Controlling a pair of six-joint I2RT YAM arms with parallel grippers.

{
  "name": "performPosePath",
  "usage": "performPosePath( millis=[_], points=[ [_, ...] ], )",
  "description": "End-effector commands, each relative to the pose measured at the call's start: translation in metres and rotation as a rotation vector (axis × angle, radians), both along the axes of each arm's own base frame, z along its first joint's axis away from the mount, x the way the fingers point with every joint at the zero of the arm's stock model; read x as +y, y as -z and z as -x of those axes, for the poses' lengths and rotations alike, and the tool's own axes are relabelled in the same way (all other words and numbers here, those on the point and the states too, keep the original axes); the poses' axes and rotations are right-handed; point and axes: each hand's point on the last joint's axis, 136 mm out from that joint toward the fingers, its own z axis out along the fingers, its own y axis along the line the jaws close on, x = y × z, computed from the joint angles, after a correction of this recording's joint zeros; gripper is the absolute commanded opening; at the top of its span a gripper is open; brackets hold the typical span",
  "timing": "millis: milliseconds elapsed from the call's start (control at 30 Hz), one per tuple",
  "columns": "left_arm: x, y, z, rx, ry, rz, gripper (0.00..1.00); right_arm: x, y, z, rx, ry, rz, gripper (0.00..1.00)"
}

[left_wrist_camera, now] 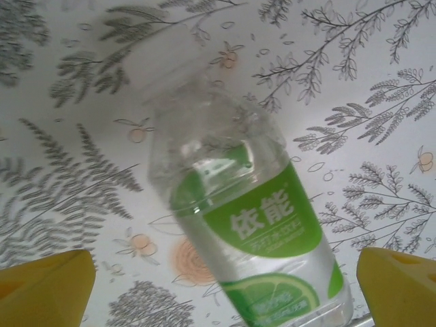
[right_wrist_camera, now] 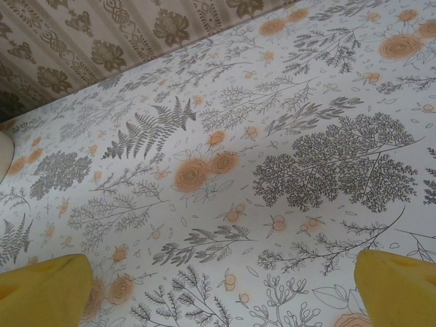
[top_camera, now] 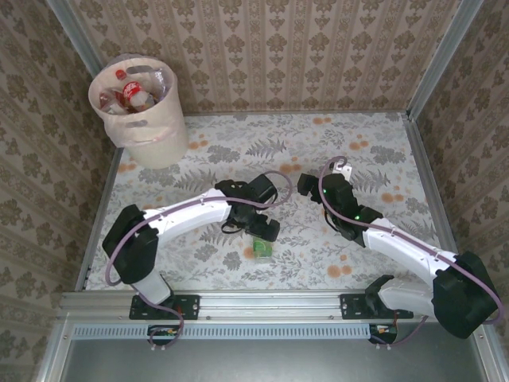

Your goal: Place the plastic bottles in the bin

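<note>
Plastic bottles (top_camera: 131, 97) with red labels and caps are heaped inside the bin (top_camera: 155, 135), the pale beige bucket up at 11 o'clock in the table's far corner, seen from above. One green-labelled bottle (top_camera: 260, 248) is out on the floral tablecloth (top_camera: 382, 159), lying at 6 o'clock from the table's middle, close to the near edge. The left gripper (top_camera: 264, 229) hangs right over it, fingers spread wide! On the left wrist camera the green-labelled bottle (left_wrist_camera: 252, 211) lies slanted, cap towards 11 o'clock and base towards 5. It sits between the yellow fingertips (left_wrist_camera: 48, 289) of the left gripper (left_wrist_camera: 225, 293), apart from both, with the 4 o'clock pad just beside its base. Over to the right gripper (top_camera: 306, 185), just at 2 o'clock from the table's middle. Its own wrist camera shows the right gripper (right_wrist_camera: 218, 289) with yellow fingertips (right_wrist_camera: 395, 286) wide apart above the printed tablecloth (right_wrist_camera: 225, 170).
</note>
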Motion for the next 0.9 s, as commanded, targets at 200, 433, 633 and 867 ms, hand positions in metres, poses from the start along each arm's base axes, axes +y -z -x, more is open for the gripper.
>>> performPosePath(
  millis=[200, 433, 633, 867],
  points=[
    [-0.001, 0.042, 0.0, 0.089, -0.036, -0.076, 1.0, -0.003, 0.002, 0.006, 0.014, 0.003, -0.016, 1.0],
    [0.017, 0.054, -0.014, 0.067, -0.113, -0.09, 0.87, -0.007, 0.006, 0.009, 0.023, 0.009, -0.005, 1.0],
    [0.021, 0.05, -0.02, 0.026, -0.115, -0.097, 0.61, -0.006, 0.007, 0.008, 0.023, 0.008, -0.003, 1.0],
    [0.034, 0.036, -0.04, -0.058, -0.157, -0.044, 0.58, 0.015, -0.007, 0.002, -0.055, -0.103, -0.043, 1.0]
  ],
)
